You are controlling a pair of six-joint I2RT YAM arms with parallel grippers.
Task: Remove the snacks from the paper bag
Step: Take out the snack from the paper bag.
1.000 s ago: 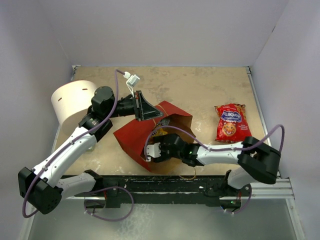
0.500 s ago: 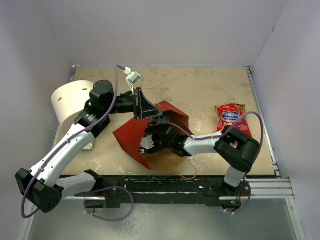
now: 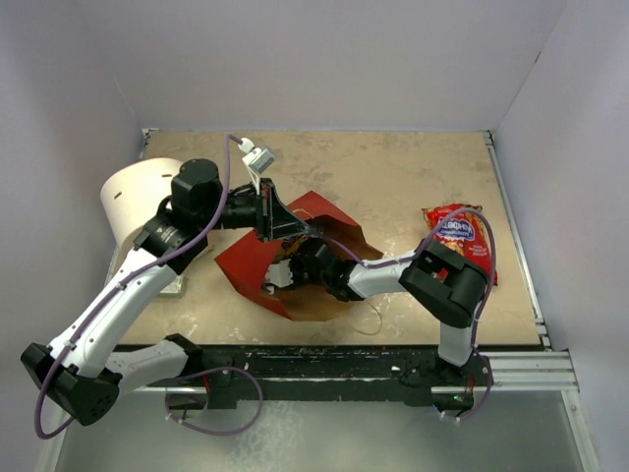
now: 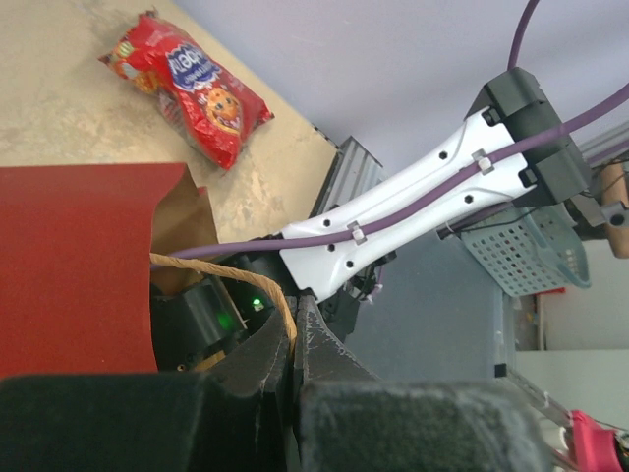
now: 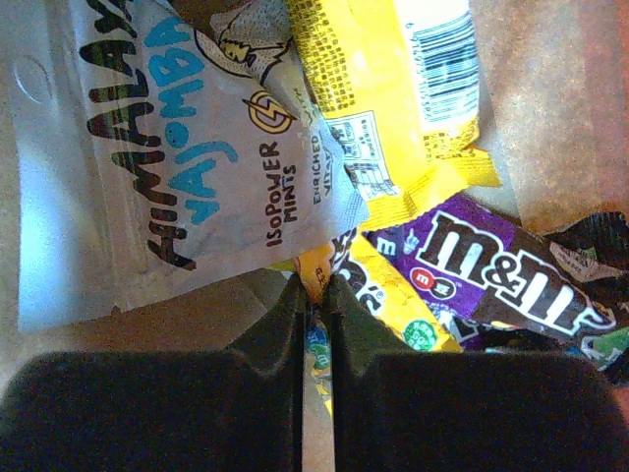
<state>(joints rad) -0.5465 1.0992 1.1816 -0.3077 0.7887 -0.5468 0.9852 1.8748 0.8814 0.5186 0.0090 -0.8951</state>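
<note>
Inside paper bag [image 3: 241,267], right fingers [image 5: 278,329] pinch yellow packet [image 5: 388,295]; left fingers [image 4: 332,352] clamp its handle [image 4: 228,266].

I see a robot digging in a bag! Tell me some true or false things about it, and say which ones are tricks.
The cookie bag lies on the table, outside the paper bag. True.
The left pincer is wide open. False: it is shut on the bag's string handle.
The right pincer pinches a yellow pack inside the paper bag. True.
The purple pack is out on the table. False: it lies in the paper bag.
</note>
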